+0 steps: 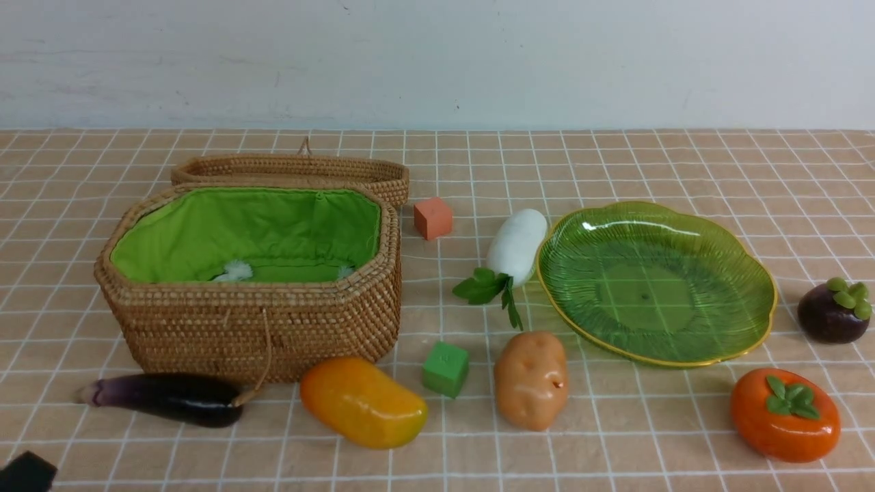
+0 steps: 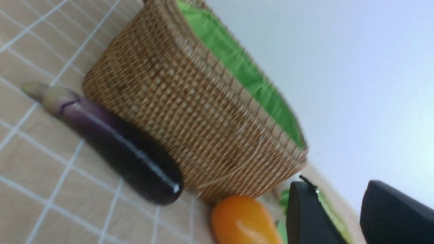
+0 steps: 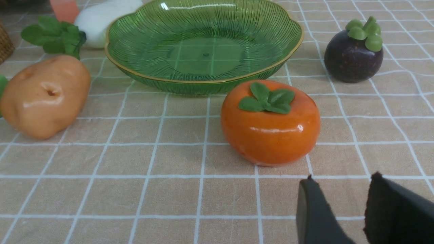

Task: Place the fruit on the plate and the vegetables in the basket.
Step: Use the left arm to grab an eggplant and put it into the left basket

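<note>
The open wicker basket stands at the left and the green plate at the right; both hold no fruit or vegetable. In front of the basket lie the eggplant and the mango. The potato and the radish lie beside the plate's left rim. The persimmon and the mangosteen sit to the right of the plate. My left gripper is open and empty, short of the eggplant. My right gripper is open above the cloth, just short of the persimmon.
An orange cube sits beside the basket's lid, which lies folded back behind it. A green cube sits between the mango and the potato. A checked tan cloth covers the table, and a pale wall stands behind it.
</note>
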